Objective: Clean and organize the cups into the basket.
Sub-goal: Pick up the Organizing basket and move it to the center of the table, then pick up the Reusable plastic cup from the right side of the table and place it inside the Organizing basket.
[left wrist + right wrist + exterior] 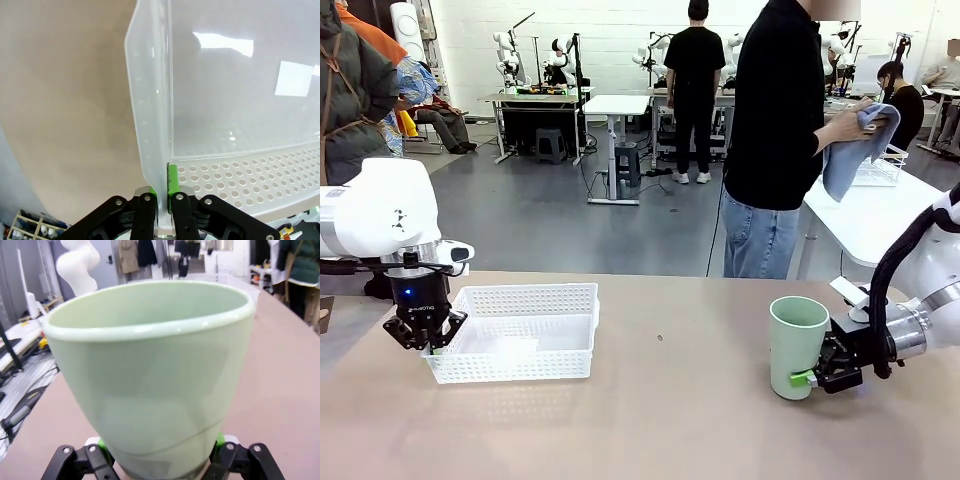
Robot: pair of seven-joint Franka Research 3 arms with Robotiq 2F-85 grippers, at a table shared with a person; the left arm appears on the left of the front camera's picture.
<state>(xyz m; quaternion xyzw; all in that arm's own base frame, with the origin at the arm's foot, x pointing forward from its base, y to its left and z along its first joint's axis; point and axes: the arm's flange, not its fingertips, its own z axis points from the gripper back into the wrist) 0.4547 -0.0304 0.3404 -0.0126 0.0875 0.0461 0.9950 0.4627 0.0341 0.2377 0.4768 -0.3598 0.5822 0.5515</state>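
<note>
The white perforated basket (512,364) sits on the tan table at the left. My left gripper (427,340) is shut on its left wall. In the left wrist view the thin basket wall (150,95) runs between the fingers of that gripper (162,196), with a green pad (172,178) pressed on its inner side. The basket's floor is bare. A pale mint green cup (797,345) stands upright on the table at the right. My right gripper (817,372) grips its lower part from the right side. Seen from the right wrist, the cup (150,370) sits between the right gripper (160,462) fingers.
Across the table a person in black rubs something with a blue-grey cloth (850,155). A white table (880,215) with a wire rack (878,170) stands behind at the right. Bare tabletop (680,350) lies between basket and cup.
</note>
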